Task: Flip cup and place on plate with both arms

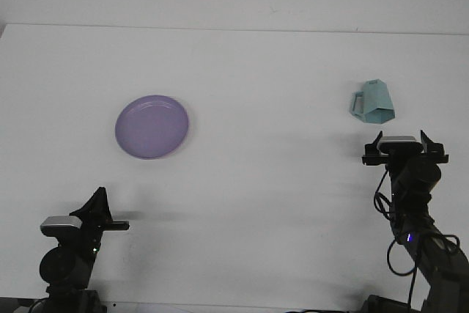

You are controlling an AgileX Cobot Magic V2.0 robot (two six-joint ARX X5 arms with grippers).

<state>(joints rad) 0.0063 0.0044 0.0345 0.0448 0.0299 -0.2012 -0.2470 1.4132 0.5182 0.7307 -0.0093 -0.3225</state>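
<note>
Two arms share a white table [256, 203], and only the right one is out over it. Far left lies the purple plate [152, 126], empty. Far right sits the teal cup [373, 102], on its side, mouth toward the near edge, handle to the left. The right gripper [401, 137] hangs just near of the cup, fingers apart and aimed at it. The left gripper [97, 197] rests at the near left edge; its fingers are closed. The step in hand looks like the reach for the cup. Done well, the fingers should straddle the cup's body, clear of the handle, and close low enough that it cannot roll sideways.
</note>
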